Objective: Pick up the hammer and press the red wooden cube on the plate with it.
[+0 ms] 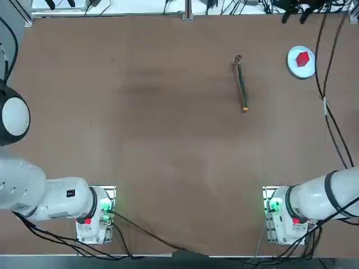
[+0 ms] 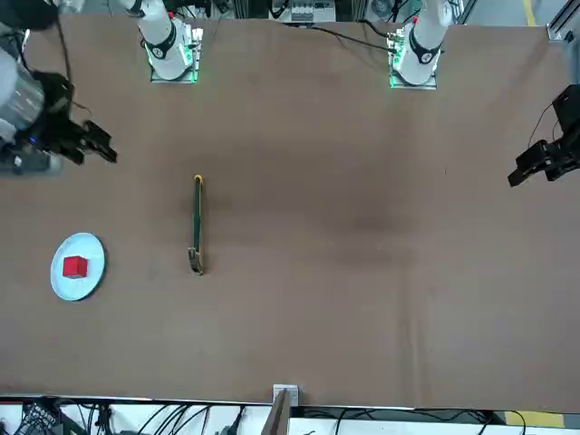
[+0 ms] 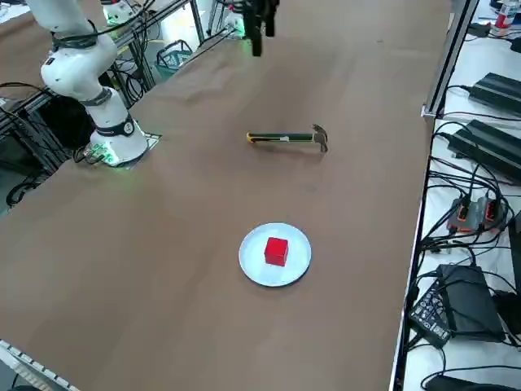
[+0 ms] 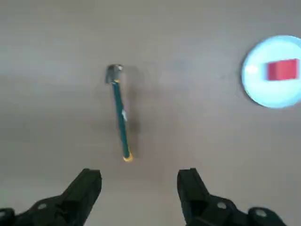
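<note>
Red wooden cube [image 1: 303, 59] — beside hammer [image 1: 242, 84] — plated

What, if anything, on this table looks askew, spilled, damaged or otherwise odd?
Nothing stands out. The hammer lies flat on the bare table, apart from the plate. The red wooden cube sits on the plate, unspilled. The right tool is open, holding nothing.
</note>
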`<state>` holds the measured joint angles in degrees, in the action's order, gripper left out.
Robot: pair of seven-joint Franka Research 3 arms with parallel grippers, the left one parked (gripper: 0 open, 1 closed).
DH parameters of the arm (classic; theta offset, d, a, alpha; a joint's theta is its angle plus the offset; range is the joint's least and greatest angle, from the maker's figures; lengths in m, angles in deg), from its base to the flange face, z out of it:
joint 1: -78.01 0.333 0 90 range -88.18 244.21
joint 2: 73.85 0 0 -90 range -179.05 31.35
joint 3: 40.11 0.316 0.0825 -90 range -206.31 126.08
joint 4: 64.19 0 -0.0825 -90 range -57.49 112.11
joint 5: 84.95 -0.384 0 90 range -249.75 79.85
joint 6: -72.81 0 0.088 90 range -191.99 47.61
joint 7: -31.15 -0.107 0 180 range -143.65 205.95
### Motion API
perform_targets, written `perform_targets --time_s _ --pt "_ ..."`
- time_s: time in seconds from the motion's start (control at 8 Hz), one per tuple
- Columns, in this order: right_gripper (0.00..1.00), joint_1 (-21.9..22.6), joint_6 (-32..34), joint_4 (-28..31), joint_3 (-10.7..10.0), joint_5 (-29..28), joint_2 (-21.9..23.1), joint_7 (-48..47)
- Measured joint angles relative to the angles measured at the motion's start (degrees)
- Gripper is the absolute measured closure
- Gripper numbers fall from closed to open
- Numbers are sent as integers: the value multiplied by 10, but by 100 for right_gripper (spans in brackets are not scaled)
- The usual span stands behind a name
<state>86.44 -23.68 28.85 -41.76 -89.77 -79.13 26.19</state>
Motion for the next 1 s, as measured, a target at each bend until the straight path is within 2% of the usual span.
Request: perform_targets --time_s 0.5,0.88,1.0 --pt "0 94 -153 31 3 0 -113 -101" --pt "0 110 -282 103 3 1 -150 -104" --pt "0 110 -301 120 2 8 -159 -104"
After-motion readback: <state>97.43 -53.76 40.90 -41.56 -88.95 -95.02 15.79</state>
